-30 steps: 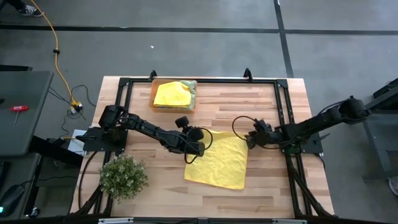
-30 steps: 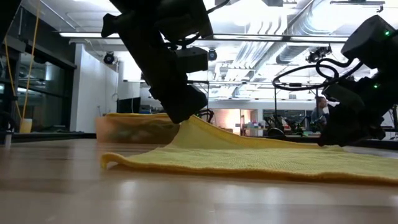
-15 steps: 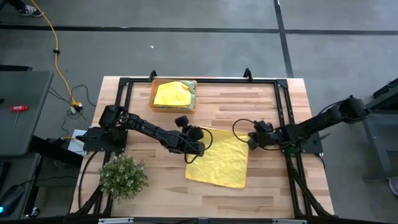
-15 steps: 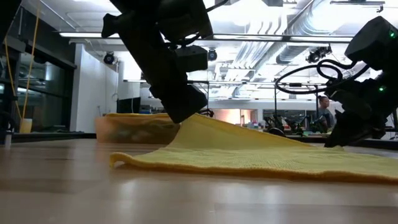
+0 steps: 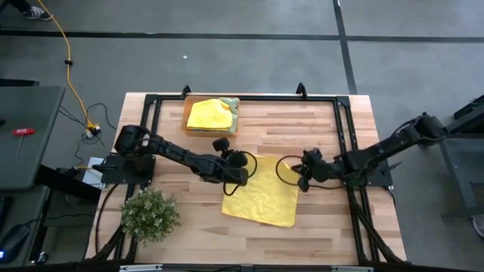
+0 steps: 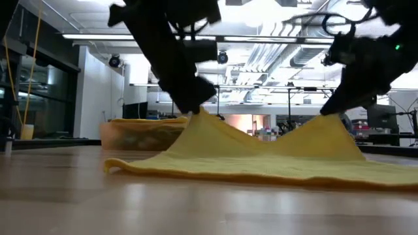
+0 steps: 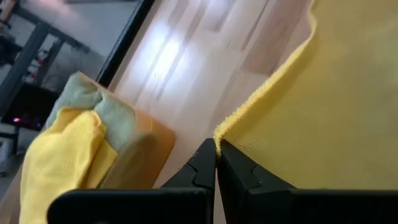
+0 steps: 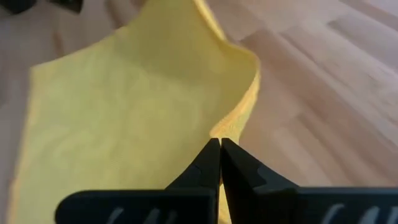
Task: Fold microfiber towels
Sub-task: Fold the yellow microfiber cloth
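A yellow microfiber towel (image 5: 263, 198) lies spread on the wooden table between my two grippers. Its near part rests flat on the wood (image 6: 261, 171), while its two far corners stand up as peaks. My left gripper (image 5: 242, 175) is shut on the far left corner and my right gripper (image 5: 301, 180) on the far right corner. More towels, one yellow (image 5: 208, 115) and one light green (image 5: 231, 108), lie piled in the orange tray (image 5: 212, 131) at the back. My left gripper pinches the towel's far left corner (image 7: 219, 132) between its two fingertips, slanting down from the table's left. That corner is raised off the table (image 6: 200, 116) and the cloth slopes down from it. My right gripper pinches the far right corner (image 8: 219, 132) at its hemmed edge between its fingertips, slanting down from the table's right. The corner is raised into a peak (image 6: 328, 121); the cloth sags slack between the two peaks.
The orange tray stands at the far edge, left of the middle. A bushy green plant (image 5: 150, 214) sits at the near left corner. A black frame (image 5: 344, 121) runs along the table's sides. Bare wood lies near and right of the towel.
My right gripper has taken hold of the towel's far right corner and risen, rolling as it went. That corner, flat on the table before, now stands up as a second peak. The near part of the towel has stayed on the table.
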